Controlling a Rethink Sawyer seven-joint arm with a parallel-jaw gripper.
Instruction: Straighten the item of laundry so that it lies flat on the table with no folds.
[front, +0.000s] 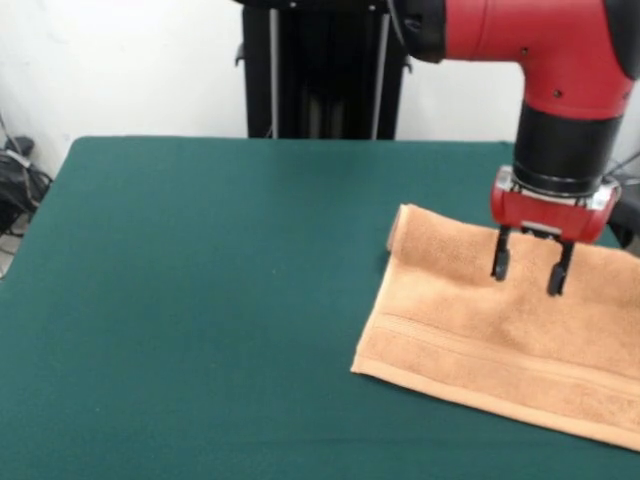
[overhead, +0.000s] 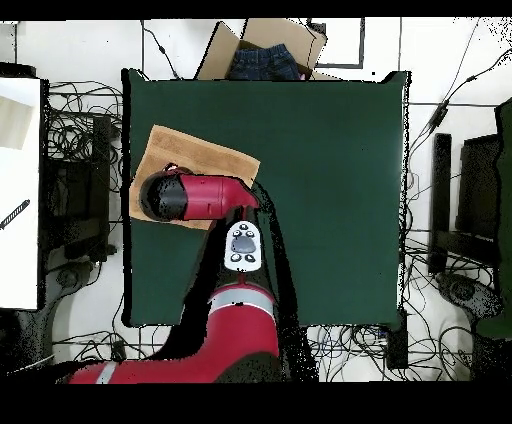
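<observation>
Orange-tan towel (front: 500, 340) not yet flat on green table (front: 200, 300), directly beneath the spread, empty pincer (front: 531, 268).

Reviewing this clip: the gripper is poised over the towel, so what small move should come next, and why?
Probably move the open gripper left and nearer the front camera, towards the towel's left edge. In the front view the far edge looks rolled or doubled over near the corner, so the towel is not yet flat on the table, and the fingers hang spread above the cloth, holding nothing.
</observation>
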